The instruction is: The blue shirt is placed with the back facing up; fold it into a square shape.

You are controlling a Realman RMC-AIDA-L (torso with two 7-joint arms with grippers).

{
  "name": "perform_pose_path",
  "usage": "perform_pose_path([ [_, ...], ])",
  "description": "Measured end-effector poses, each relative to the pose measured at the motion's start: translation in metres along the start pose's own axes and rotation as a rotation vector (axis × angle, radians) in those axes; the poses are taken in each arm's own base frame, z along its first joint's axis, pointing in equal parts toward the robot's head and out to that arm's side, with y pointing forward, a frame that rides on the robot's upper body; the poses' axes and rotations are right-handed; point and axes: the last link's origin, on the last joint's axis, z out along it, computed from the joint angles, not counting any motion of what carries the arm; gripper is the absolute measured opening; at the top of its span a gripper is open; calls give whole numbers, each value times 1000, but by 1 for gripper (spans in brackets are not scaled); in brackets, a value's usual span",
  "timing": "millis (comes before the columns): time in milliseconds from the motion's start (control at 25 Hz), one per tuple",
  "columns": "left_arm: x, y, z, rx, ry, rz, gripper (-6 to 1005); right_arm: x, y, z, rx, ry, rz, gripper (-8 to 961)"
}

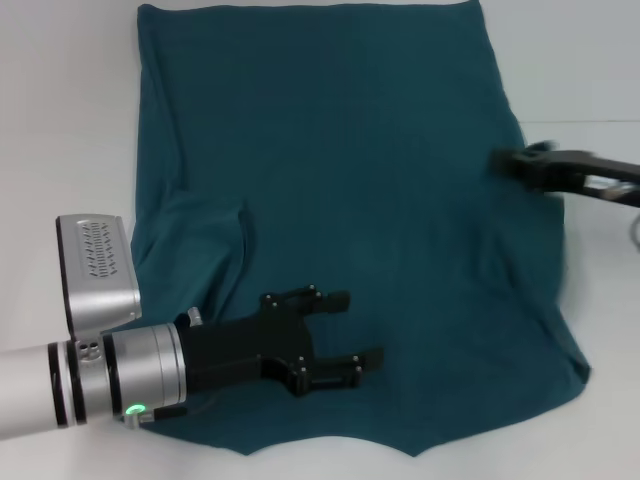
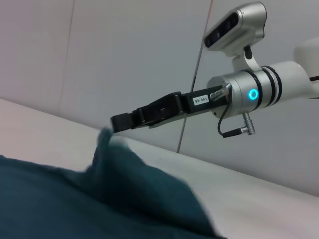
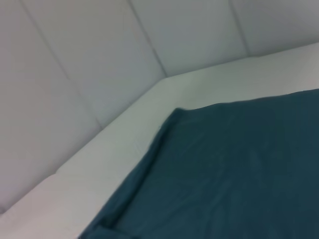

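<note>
Blue shirt (image 1: 370, 200) lies spread on the white desk (image 1: 60, 120), plain side up, left sleeve folded inward. Left arm reaches in low from the near left, roughly level; left pincer (image 1: 355, 330) hovers over the near part of the shirt, fingers apart, holding nothing. Right pincer (image 1: 512, 163) is at the shirt's right edge (edge bunched and raised beneath it); it's closed.

the blue shirt (image 1: 350, 200) spread flat on the table (image 1: 60, 120), left gripper (image 1: 345, 335) over its near left part, right gripper (image 1: 515, 165) at its right edge
</note>
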Motion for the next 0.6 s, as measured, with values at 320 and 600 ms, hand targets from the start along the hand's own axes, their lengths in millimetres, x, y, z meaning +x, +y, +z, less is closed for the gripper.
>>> perform_pose_path([
  [320,-1,-2,0,13,-7,-2,831,5,19,22,-44,68,-42,152],
  [600,-2,-2,-1,16,-9,-2,832,6,3,5,7,56,30,392],
])
